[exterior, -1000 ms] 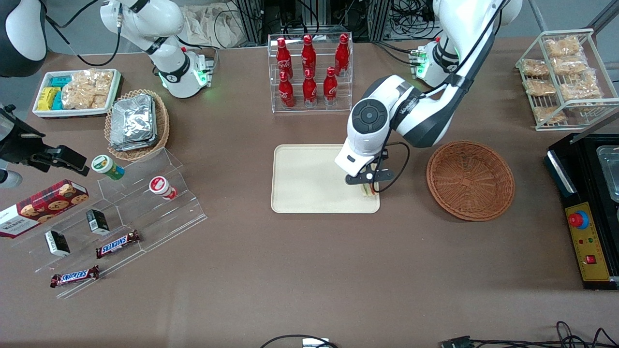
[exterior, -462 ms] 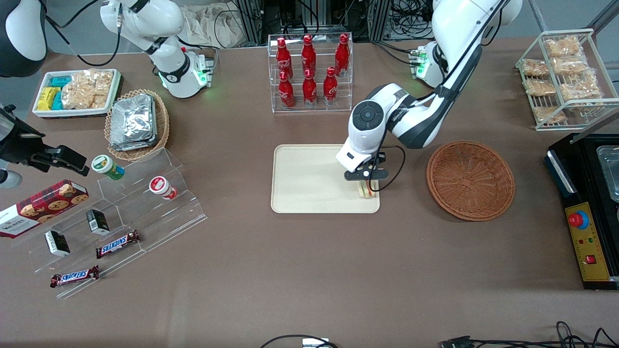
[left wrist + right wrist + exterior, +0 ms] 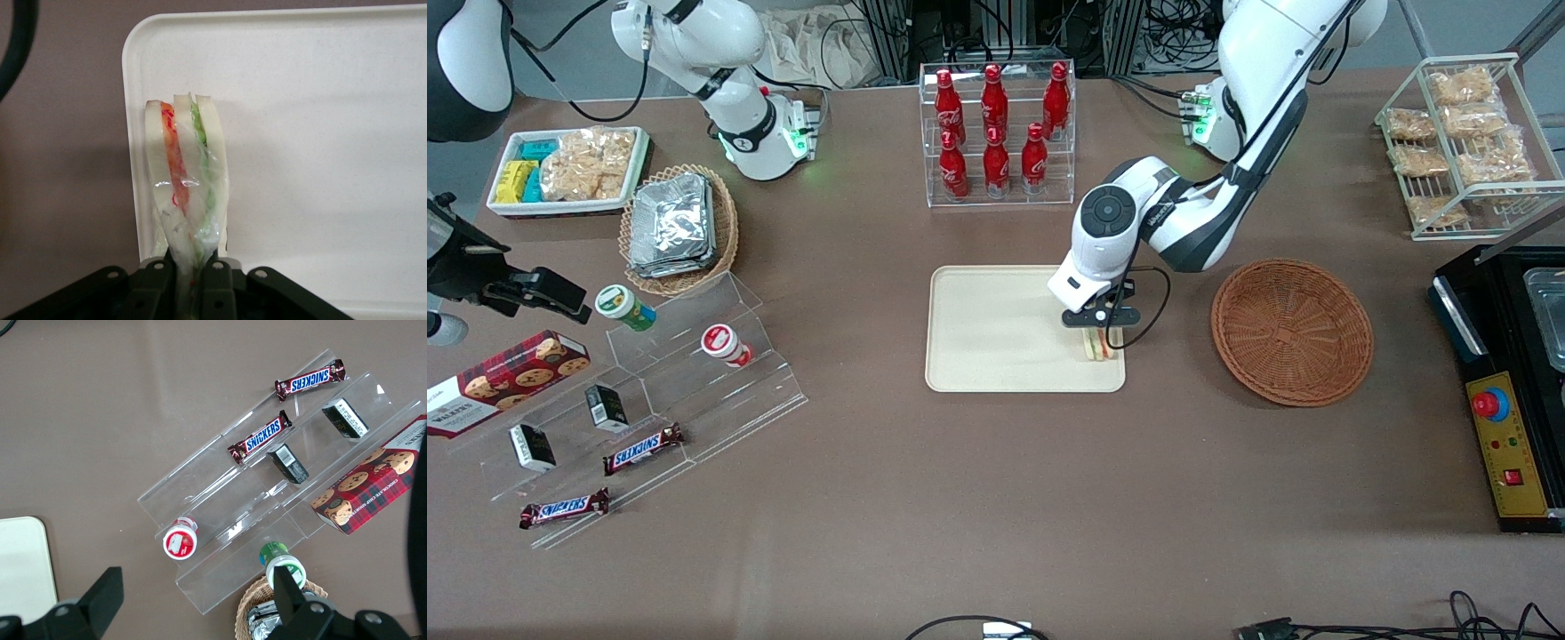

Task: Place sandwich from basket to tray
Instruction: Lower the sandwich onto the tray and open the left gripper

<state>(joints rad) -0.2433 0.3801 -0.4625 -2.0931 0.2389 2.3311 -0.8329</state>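
The sandwich (image 3: 1100, 347), a pale wedge with red and green filling in clear wrap, stands on edge over the corner of the cream tray (image 3: 996, 329) that lies nearest the basket. My gripper (image 3: 1100, 331) is directly above it, shut on the wrap's narrow end. In the left wrist view the black fingers (image 3: 160, 280) pinch the sandwich (image 3: 187, 167) between them at the gripper (image 3: 190, 277), with the tray (image 3: 320, 133) spread under it. I cannot tell whether the sandwich touches the tray. The round brown wicker basket (image 3: 1291, 331) sits empty beside the tray, toward the working arm's end.
A clear rack of red bottles (image 3: 996, 133) stands farther from the camera than the tray. A black box with a red button (image 3: 1507, 356) and a wire rack of snacks (image 3: 1463, 142) sit at the working arm's end. A foil-packet basket (image 3: 679, 227) and acrylic shelves (image 3: 649, 391) lie toward the parked arm's end.
The wrist has drawn slightly away from the front camera and turned a little. More of the sandwich now shows under the gripper, which still holds it over the same tray corner.
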